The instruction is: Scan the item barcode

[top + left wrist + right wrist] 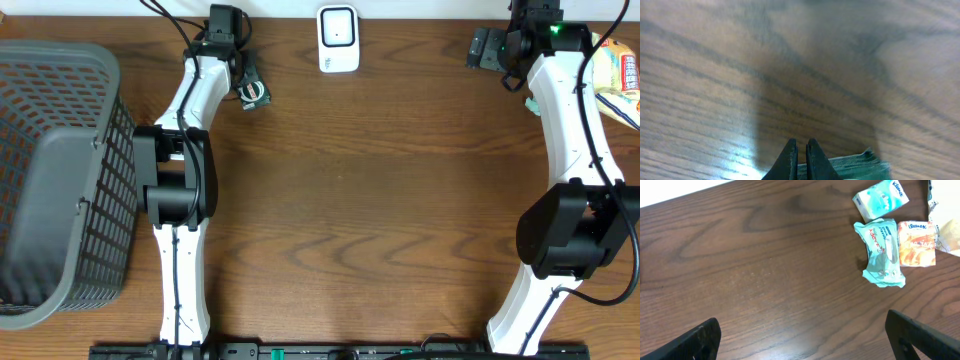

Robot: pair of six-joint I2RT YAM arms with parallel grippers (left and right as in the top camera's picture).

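A white barcode scanner stands at the back edge of the table, in the middle. Left of it, my left gripper is shut on a thin green and white packet, the item. In the left wrist view the packet's green edge shows between and to the right of the closed fingertips of the left gripper, just above the wood. My right gripper hangs open at the back right, with only bare table between the fingers of the right gripper.
A grey mesh basket fills the left side of the table. Past the right arm lie a teal packet, a blue Kleenex pack and an orange Kleenex pack. More packets sit at the right edge.
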